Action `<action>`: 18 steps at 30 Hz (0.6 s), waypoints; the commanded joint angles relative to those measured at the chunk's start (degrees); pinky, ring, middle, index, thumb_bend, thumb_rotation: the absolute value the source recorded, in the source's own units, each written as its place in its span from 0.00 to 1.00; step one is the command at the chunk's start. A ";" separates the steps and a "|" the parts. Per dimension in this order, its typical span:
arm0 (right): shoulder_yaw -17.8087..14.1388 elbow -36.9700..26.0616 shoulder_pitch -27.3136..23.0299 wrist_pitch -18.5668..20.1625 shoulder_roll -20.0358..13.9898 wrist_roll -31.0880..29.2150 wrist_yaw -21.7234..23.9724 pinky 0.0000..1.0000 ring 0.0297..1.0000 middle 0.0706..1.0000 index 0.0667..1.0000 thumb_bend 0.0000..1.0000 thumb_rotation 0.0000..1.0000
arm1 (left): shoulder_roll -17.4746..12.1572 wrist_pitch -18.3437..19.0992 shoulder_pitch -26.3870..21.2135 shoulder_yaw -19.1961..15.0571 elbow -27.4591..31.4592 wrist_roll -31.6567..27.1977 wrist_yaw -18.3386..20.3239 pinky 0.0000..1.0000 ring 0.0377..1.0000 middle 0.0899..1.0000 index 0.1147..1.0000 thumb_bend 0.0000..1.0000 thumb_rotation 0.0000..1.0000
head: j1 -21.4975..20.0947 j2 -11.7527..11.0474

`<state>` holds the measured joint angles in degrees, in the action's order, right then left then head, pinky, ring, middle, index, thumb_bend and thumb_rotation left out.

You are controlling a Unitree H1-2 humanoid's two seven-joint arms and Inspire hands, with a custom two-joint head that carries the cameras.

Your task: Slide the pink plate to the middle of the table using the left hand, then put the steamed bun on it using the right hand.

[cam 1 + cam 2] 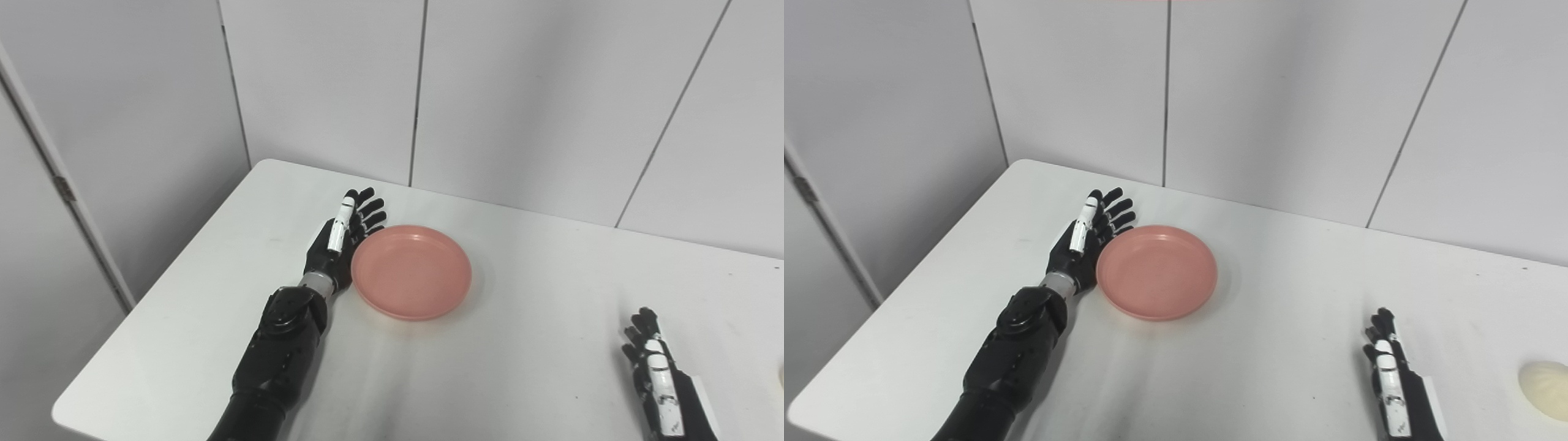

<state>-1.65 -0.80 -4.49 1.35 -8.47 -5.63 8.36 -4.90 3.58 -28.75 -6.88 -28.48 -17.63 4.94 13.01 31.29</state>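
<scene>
Left hand (1087,242) flat, fingers spread, grasping nothing, its edge against the pink plate's (1157,271) left rim — set to shove it rightward across the white counter (1274,343). Right hand (1390,380) idle, released, low right. Steamed bun (1545,381) waits just beyond it at the far right.

Round shallow pink plastic plate (411,271): upright, flat on the white desk (1274,343), left of centre, empty, raised rim all round. Its left edge sits right against the open palm of the left robot hand (1084,245); contact looks likely, can't confirm. Pale cream steamed bun (1545,381): rounded dome with faint pleats, resting on the desk at the far right near the front edge, cut off by the frame, well apart from the plate.
</scene>
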 commanded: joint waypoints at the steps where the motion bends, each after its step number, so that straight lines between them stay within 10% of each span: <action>1: 0.37 2.01 0.90 -0.48 0.47 0.32 -0.12 1.00 1.00 1.00 1.00 0.20 1.00 | 1.18 4.43 2.08 1.03 -1.22 0.72 0.32 0.88 0.88 0.88 0.87 0.45 0.99 | -0.69 0.18; 18: 1.33 1.38 1.28 0.10 2.16 3.07 -1.67 1.00 0.98 1.00 1.00 0.19 1.00 | 4.00 7.59 3.89 7.32 1.56 4.08 3.87 0.92 0.91 0.92 0.91 0.41 1.00 | -7.04 1.37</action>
<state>-1.05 -1.01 -4.42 1.30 -7.27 -3.03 6.98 -1.88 5.95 -27.27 -0.74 -25.14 -14.31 8.46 5.90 32.52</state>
